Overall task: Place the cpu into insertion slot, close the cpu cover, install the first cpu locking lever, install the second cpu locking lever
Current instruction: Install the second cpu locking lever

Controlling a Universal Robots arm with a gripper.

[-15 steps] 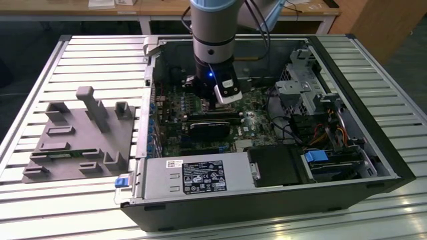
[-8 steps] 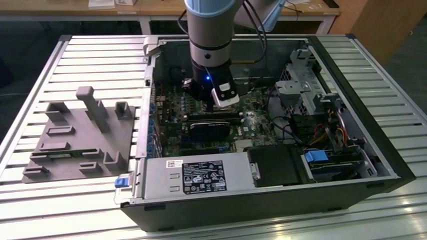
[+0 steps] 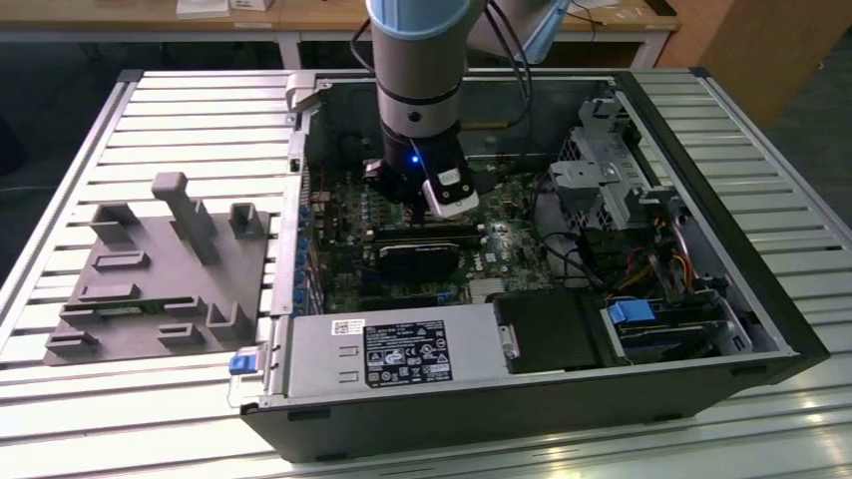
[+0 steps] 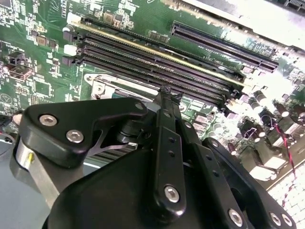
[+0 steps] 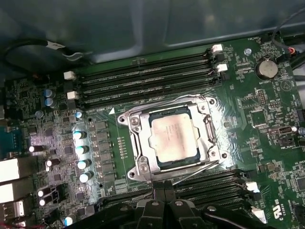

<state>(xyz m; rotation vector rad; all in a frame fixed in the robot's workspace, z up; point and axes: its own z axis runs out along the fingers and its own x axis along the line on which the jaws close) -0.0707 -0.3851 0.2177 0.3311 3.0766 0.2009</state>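
Observation:
The cpu (image 5: 172, 138), a silver-grey square chip, lies flat in the insertion slot (image 5: 215, 125) on the green motherboard. The cpu cover (image 5: 139, 143), a silvery frame, lies down around it. One thin lever rod (image 5: 167, 102) runs along the slot's far side and another (image 5: 200, 171) along the side nearest my fingers. My gripper (image 5: 164, 193) is shut with nothing in it, its tips at the slot's edge by that nearer rod. In the exterior view the gripper (image 3: 426, 215) hangs low inside the open computer case. A corner of the slot (image 4: 102, 88) shows past my fingers (image 4: 165, 102).
Long black memory slots (image 5: 143, 78) flank the socket on both sides. A grey power supply (image 3: 386, 354) sits at the case's front, a drive cage (image 3: 613, 180) and cables at the exterior view's right. A grey fixture (image 3: 160, 269) stands on the slatted table.

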